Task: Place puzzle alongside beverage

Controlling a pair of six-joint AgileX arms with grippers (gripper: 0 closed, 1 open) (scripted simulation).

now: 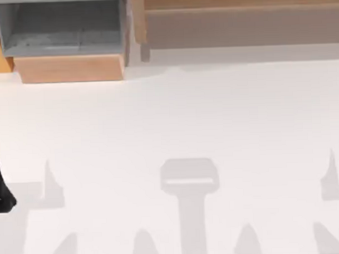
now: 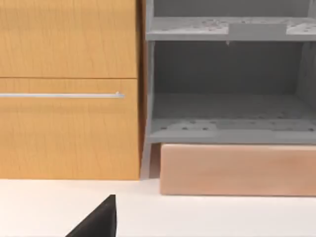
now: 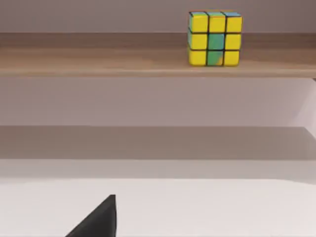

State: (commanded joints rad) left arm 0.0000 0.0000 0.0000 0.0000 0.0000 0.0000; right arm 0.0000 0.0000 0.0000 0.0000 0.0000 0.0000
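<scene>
The puzzle (image 3: 215, 38) sat upright on a wooden shelf (image 3: 98, 54) in the right wrist view, near the shelf's front edge, facing the camera with mostly yellow tiles and a few green and blue ones. The shelf's shadow lay beneath it, and the white counter (image 3: 197, 207) lay in front. No beverage could be seen anywhere in these pictures, so where the puzzle had to go could not be told.

As a judgement, the puzzle would handle as a light, rigid block with flat, smooth faces. Its plastic tiles were probably a little slippery, so a hold across two opposite flat sides, squarely at mid-height, seemed safest; a hold on the corners would likely twist or slip. It did not look fragile, though its layers might turn under an uneven squeeze.

No brand, label or writing could be read on the puzzle or the furniture.

The left gripper (image 1: 0, 188) showed as a dark shape at the counter's far left edge in the top view; whether it was open or holding anything could not be told. The left wrist view faced a wooden cabinet (image 2: 69, 89) beside a grey rack (image 2: 227, 128). Of the right gripper (image 3: 96, 222) a single dark fingertip showed, so its opening could not be told either.
</scene>
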